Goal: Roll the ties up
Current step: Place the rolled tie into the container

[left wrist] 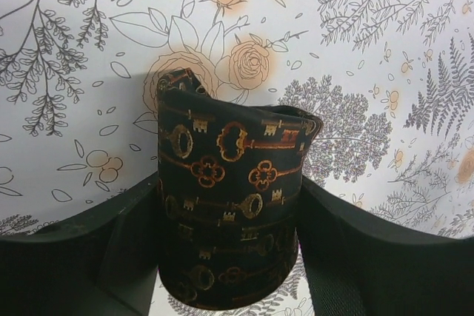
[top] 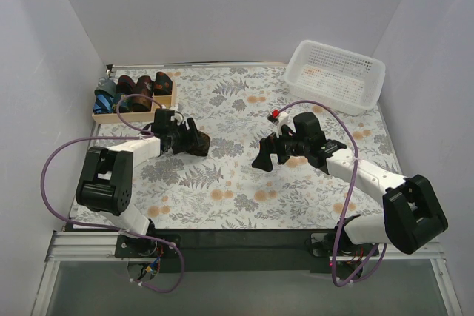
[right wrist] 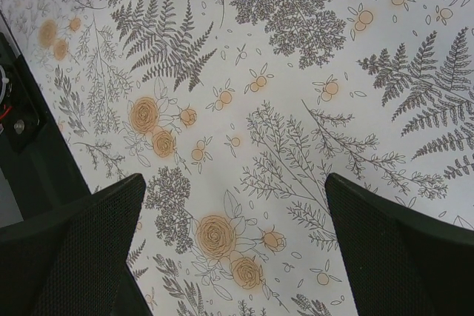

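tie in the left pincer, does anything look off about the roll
Slightly. The rolled tie, clamped in the left pincer, is uneven: its top edge slants, with one fold poking up at the upper left. No damage shows.

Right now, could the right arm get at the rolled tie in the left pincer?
Probably yes: the right pincer is open and nothing lies between it and the rolled tie, though the left pincer clamps its sides.

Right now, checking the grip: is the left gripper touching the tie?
Touching. Left wrist view: the left gripper clamps the tie, fingers pressed against both its sides, no gap.
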